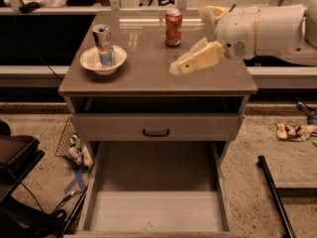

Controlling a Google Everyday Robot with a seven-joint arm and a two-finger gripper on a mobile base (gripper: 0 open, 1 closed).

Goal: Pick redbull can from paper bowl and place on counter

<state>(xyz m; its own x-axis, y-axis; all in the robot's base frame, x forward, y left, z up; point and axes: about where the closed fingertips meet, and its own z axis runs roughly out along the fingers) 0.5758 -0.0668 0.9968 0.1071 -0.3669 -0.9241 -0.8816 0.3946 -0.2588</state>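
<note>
Hazard: the slim silver and blue redbull can [102,44] stands upright inside the small shallow white paper bowl [88,58], at the front left of the glossy grey-brown counter [148,76]. The can is tall and narrow, so a sideways knock on approach would likely topple it or push the light bowl along the top. A grasp taken too low could catch the bowl rim and lift the bowl with the can. The wider orange-red soda can [173,28] stands at the rear centre, near the likely line of travel, and a wide sweep could strike it.

Position: the cream two-finger gripper [179,67] hangs over the right half of the counter, tip pointing left and downward. It is spread open. The redbull can lies well apart to its left, slightly further back
</note>
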